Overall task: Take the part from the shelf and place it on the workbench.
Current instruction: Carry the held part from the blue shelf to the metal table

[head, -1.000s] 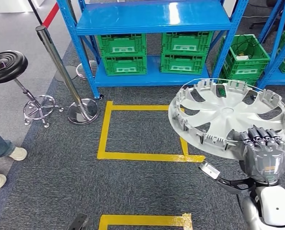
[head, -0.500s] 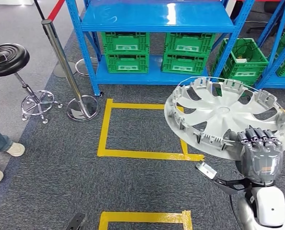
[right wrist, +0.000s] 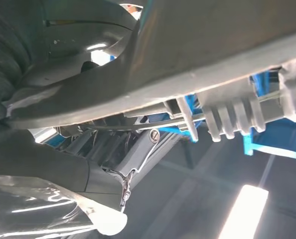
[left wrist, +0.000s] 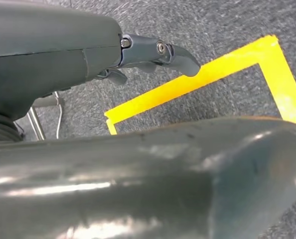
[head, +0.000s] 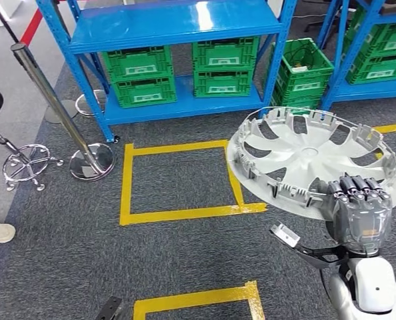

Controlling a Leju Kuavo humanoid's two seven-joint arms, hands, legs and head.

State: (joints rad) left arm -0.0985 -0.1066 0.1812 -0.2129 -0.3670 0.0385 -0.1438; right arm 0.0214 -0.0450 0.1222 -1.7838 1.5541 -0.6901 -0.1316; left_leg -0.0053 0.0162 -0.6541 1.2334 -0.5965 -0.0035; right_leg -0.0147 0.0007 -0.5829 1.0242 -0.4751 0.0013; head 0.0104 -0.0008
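The part is a large silver-grey wheel cover (head: 311,157), inner side up with its clips showing, held roughly level over the carpet at the right of the head view. My right hand (head: 361,213) grips its near rim from below, fingers curled over the edge. The right wrist view shows the underside of the wheel cover (right wrist: 229,45) close above my right hand (right wrist: 45,164). In the left wrist view my left hand (left wrist: 64,55) hangs over the carpet with fingers (left wrist: 176,57) stretched out, holding nothing.
A blue shelf (head: 176,27) stands ahead with green crates (head: 141,77) on its bottom level and another green crate (head: 301,73) on the floor beside it. A chrome barrier post (head: 60,113) and stool base (head: 25,163) stand at left. Yellow tape (head: 181,213) marks the carpet. A person's shoe (head: 0,232) is at far left.
The whole scene has slid left in the head view, so the camera has turned right. My right hand and the wheel cover keep their place in the picture.
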